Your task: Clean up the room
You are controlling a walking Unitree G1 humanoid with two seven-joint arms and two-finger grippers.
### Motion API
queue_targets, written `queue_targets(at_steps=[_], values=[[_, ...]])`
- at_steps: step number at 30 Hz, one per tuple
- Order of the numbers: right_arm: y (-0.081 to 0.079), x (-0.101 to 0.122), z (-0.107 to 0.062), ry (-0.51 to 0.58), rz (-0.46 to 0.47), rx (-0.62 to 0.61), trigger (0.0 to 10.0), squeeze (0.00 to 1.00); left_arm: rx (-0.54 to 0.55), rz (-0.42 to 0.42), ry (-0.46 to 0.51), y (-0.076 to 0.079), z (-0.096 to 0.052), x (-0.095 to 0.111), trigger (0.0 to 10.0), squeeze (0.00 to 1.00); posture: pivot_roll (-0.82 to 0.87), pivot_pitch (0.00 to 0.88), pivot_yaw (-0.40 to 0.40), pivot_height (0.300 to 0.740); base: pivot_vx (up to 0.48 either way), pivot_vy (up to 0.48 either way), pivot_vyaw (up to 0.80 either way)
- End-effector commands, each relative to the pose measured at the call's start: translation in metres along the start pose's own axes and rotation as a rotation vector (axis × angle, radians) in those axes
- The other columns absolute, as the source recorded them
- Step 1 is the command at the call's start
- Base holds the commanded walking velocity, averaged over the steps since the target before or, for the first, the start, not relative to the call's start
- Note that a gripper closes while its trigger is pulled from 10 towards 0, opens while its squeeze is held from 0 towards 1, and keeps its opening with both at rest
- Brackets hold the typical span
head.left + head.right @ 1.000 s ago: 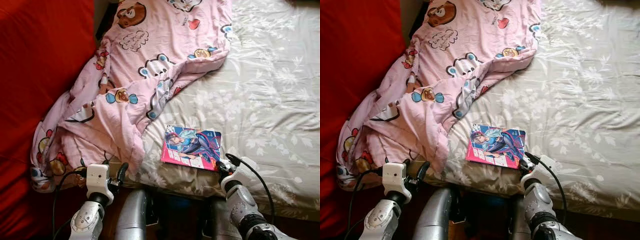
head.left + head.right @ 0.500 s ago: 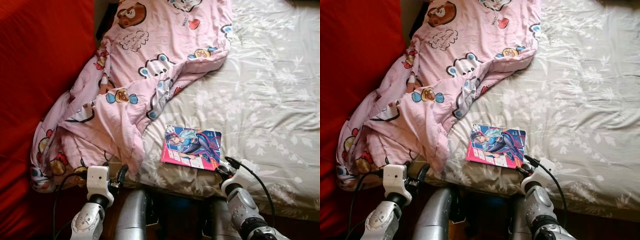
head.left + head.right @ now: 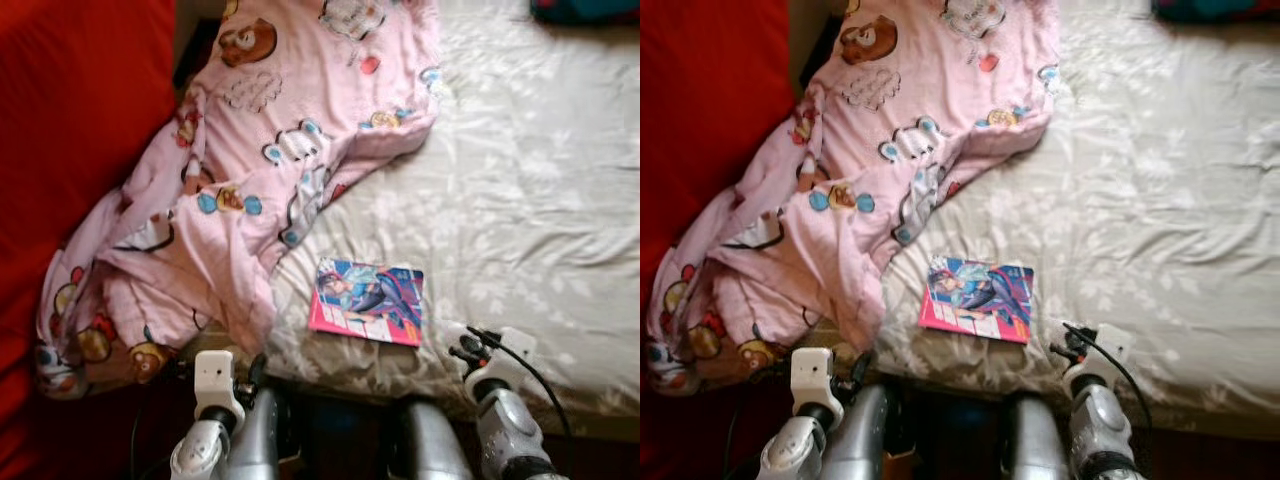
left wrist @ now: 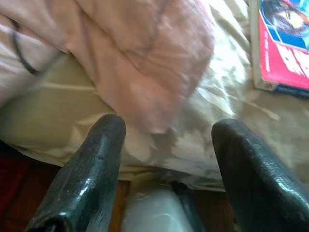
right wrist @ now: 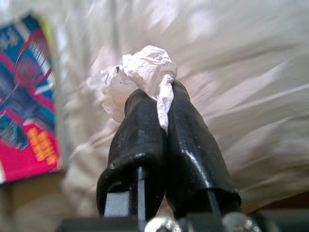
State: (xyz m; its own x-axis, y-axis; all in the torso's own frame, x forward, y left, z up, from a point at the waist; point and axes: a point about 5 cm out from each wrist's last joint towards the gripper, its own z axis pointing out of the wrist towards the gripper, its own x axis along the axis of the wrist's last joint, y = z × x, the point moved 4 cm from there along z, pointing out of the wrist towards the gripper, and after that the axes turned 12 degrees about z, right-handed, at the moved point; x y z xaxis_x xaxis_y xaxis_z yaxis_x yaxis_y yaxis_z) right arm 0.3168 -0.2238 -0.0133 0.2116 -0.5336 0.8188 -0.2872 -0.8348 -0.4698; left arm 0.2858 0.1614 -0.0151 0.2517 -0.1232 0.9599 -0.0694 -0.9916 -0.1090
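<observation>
A crumpled white tissue (image 5: pixel 140 72) is pinched between the fingertips of my right gripper (image 5: pixel 161 106), which is shut on it. That gripper (image 3: pixel 463 350) hovers at the bed's near edge, just right of a colourful comic book (image 3: pixel 367 301) lying flat on the floral sheet (image 3: pixel 540 200). A rumpled pink cartoon blanket (image 3: pixel 250 150) spreads over the bed's left half and hangs over the near edge. My left gripper (image 4: pixel 166 128) is open with nothing between its fingers, low at the bed edge below the blanket's hanging fold (image 4: pixel 145 63).
A large red surface (image 3: pixel 70 120) runs along the left of the bed. A dark teal object (image 3: pixel 585 10) lies at the bed's far right corner. Dark floor shows below the bed edge, between my arms.
The camera has shifted, so the bed sits lower left in view. My right gripper has drawn away from the book's near corner, toward the bed edge. Both arms show lower in the picture.
</observation>
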Motion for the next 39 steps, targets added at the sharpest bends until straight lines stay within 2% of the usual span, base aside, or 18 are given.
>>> queue_targets(at_steps=[1, 3, 4, 6, 8, 10, 13, 18, 28, 33, 39], values=[[0.008, -0.014, -0.008, -0.042, -0.031, -0.005, 0.0, 0.0, 0.001, 0.006, -0.071, 0.002, -0.009, -0.02, 10.0, 0.0, -0.08, 0.188, -0.015, 0.641, 0.0, 0.0, 0.0], [0.008, -0.016, -0.009, -0.048, -0.04, -0.003, 0.0, 0.0, 0.0, 0.006, -0.077, 0.002, -0.009, -0.021, 10.0, 0.0, -0.08, 0.188, -0.015, 0.641, 0.0, 0.0, 0.0], [0.01, -0.023, -0.012, -0.074, -0.066, 0.0, 1.7, 0.0, -0.002, 0.008, -0.095, 0.002, -0.009, -0.026, 10.0, 0.0, -0.08, 0.168, -0.006, 0.641, 0.0, 0.0, 0.0], [0.012, -0.038, -0.018, -0.134, -0.094, 0.001, 10.0, 0.0, -0.004, 0.008, -0.131, 0.002, -0.012, -0.034, 10.0, 0.0, -0.07, 0.157, 0.005, 0.641, 0.0, 0.0, 0.0], [0.01, -0.06, -0.027, -0.215, -0.109, 0.009, 10.0, 0.0, -0.008, -0.014, -0.195, 0.0, -0.016, -0.048, 10.0, 0.0, -0.07, 0.143, 0.009, 0.641, 0.0, 0.0, 0.0], [0.009, -0.066, -0.029, -0.237, -0.114, 0.01, 10.0, 0.0, -0.014, -0.015, -0.213, 0.0, -0.017, -0.052, 10.0, 0.0, -0.07, 0.143, 0.009, 0.641, 0.0, 0.0, 0.0], [0.002, -0.092, -0.039, -0.346, -0.182, 0.036, 10.0, 0.0, 0.019, -0.02, -0.3, -0.015, -0.023, -0.068, 10.0, 0.0, -0.08, 0.134, 0.007, 0.641, 0.0, 0.0, 0.0], [0.009, -0.113, -0.051, -0.446, -0.222, 0.002, 10.0, 0.0, 0.026, -0.014, -0.409, -0.026, -0.033, -0.087, 10.0, 0.0, -0.06, 0.116, 0.049, 0.641, 0.0, 0.0, 0.0], [0.016, -0.132, -0.067, -0.492, -0.229, -0.069, 10.0, 0.0, 0.06, 0.004, -0.497, -0.055, -0.043, -0.099, 10.0, 0.0, -0.07, 0.074, 0.109, 0.641, 0.0, 0.0, 0.0], [0.026, -0.135, -0.074, -0.51, -0.251, -0.093, 10.0, 0.0, 0.052, 0.004, -0.504, -0.057, -0.043, -0.099, 10.0, 0.0, -0.09, 0.059, 0.106, 0.675, 0.0, 0.0, 0.0], [0.042, -0.125, -0.073, -0.494, -0.294, -0.123, 10.0, 0.0, 0.05, -0.019, -0.522, -0.049, -0.044, -0.103, 10.0, 0.0, -0.11, 0.039, 0.097, 0.72, 0.0, 0.0, 0.0]])
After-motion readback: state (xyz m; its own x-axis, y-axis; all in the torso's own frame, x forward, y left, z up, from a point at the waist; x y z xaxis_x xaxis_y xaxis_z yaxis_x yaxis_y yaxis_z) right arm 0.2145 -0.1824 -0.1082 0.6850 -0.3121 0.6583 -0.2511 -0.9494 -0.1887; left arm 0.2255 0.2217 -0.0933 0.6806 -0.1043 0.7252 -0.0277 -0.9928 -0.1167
